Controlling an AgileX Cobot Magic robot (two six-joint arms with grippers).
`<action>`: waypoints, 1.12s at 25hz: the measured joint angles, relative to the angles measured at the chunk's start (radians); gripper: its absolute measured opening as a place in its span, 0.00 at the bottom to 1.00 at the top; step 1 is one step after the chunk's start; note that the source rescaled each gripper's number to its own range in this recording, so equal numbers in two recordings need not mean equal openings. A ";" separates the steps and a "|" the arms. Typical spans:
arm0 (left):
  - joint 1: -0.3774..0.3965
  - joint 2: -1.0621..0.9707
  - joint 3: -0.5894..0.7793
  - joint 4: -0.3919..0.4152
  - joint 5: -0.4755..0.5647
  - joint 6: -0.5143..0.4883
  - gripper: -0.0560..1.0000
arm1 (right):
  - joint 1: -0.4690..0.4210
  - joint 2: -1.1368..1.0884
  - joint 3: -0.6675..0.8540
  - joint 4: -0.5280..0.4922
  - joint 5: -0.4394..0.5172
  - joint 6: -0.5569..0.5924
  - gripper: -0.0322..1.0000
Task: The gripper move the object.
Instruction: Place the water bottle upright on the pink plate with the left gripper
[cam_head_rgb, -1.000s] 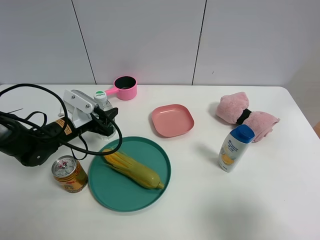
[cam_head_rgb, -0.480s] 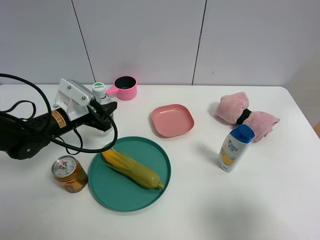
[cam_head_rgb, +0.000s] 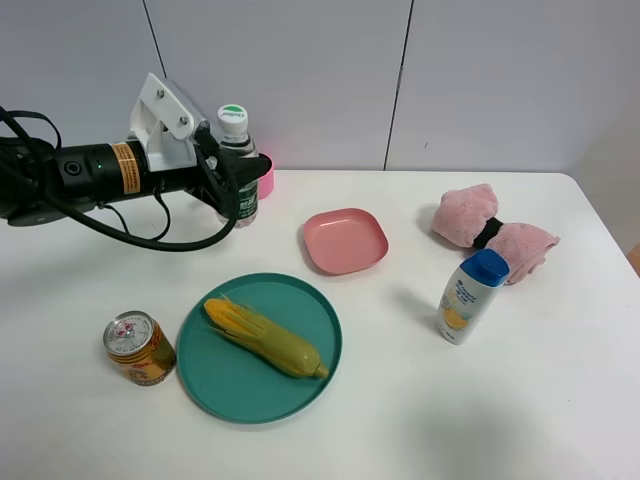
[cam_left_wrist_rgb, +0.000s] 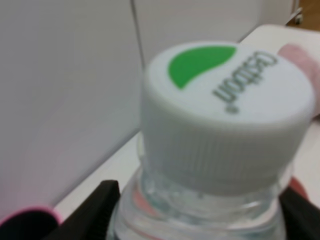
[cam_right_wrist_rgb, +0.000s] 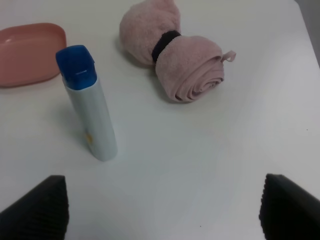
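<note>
Exterior high view: since a second ago your left gripper (cam_head_rgb: 232, 185) has risen off the table, and the water bottle (cam_head_rgb: 237, 140) has come up with it. The black jaws are clamped on the bottle's body below the white-and-green cap (cam_left_wrist_rgb: 225, 115), and the bottle is upright. It now hangs over the back left of the table, in front of the pink cup (cam_head_rgb: 265, 180), well apart from the teal plate (cam_head_rgb: 300, 390) and its corn cob (cam_head_rgb: 265, 338). The pick looks done to me; carrying and setting down remain. Your right gripper (cam_right_wrist_rgb: 162, 210) has its jaws spread wide with nothing between them, near the shampoo bottle (cam_right_wrist_rgb: 90, 110).
</note>
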 joint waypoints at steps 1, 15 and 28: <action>-0.012 0.000 -0.016 0.002 0.000 -0.012 0.08 | 0.000 0.000 0.000 0.000 0.000 0.000 1.00; -0.268 0.003 -0.050 -0.312 0.140 0.309 0.08 | 0.000 0.000 0.000 0.000 0.000 0.000 1.00; -0.316 0.138 -0.266 -0.329 0.162 0.207 0.08 | 0.000 0.000 0.000 0.000 0.000 0.000 1.00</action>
